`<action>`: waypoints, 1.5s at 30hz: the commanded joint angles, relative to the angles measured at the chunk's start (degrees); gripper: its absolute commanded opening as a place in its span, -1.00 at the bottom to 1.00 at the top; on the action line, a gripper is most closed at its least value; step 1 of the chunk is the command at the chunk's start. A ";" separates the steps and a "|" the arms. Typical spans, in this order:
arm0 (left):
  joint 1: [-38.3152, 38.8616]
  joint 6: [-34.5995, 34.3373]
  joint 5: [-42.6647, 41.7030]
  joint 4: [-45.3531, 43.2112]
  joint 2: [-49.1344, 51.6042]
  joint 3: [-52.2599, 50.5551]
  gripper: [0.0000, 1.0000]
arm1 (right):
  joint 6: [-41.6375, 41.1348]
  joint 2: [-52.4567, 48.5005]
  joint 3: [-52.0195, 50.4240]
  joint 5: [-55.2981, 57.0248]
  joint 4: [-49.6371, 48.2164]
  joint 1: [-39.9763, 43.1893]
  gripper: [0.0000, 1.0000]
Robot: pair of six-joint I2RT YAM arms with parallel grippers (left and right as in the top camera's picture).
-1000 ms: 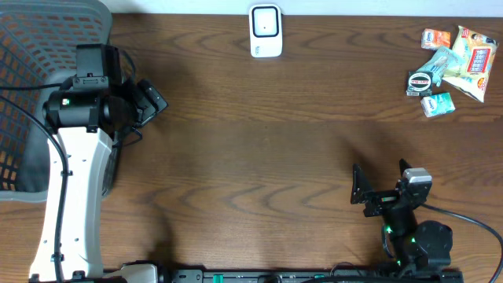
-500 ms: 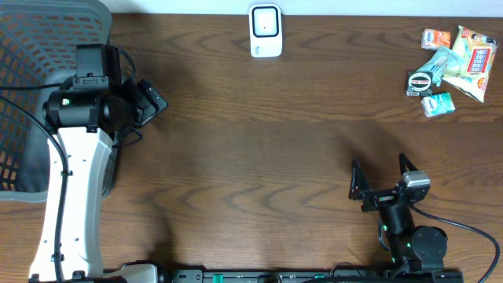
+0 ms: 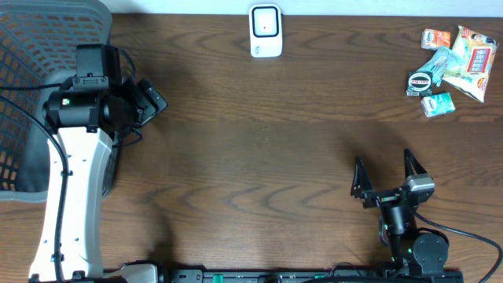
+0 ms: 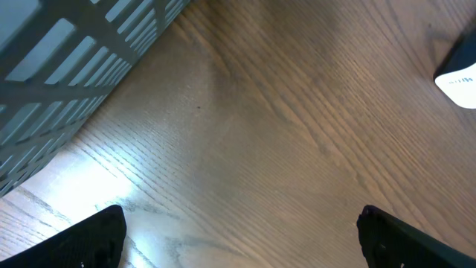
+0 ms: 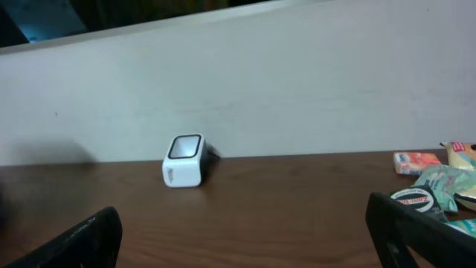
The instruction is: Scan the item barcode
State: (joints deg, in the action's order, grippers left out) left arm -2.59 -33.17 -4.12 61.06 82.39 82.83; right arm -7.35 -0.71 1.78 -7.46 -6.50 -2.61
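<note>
Item pile [image 3: 448, 67] lies at the far right back of the bench [image 3: 259, 157]. Yellow packet [image 3: 471, 53] has its long axis roughly front-to-back, slightly skewed. Scanner [image 3: 266, 31] is back-centre, standing upright, window facing front. Left fingers [image 4: 89, 238] are released and empty beside the basket [image 3: 31, 94]. Right fingers [image 3: 359, 179] are released and empty near the front edge.

Wooden table [image 3: 259, 141] bears a white scanner [image 3: 266, 31], grey basket [image 3: 27, 47], and small packets [image 3: 464, 55], perhaps snacks.

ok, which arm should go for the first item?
Right. The right arm is on the packet pile's side, jaws open; the left arm is far across, beside the basket.
</note>
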 commanded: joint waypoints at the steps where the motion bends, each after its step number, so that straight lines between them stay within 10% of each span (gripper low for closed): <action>1: -0.28 -0.07 0.74 0.00 0.04 -0.09 0.96 | 0.83 0.44 -1.51 0.90 -0.11 -0.50 0.99; 45: -0.28 -0.07 0.74 -0.02 0.04 -0.09 0.96 | 4.42 0.44 -1.49 1.55 10.54 -0.26 0.99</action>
State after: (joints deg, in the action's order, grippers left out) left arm -2.59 -33.17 -4.10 61.06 82.39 82.83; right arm -3.99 -0.73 0.38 -6.59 3.64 -2.61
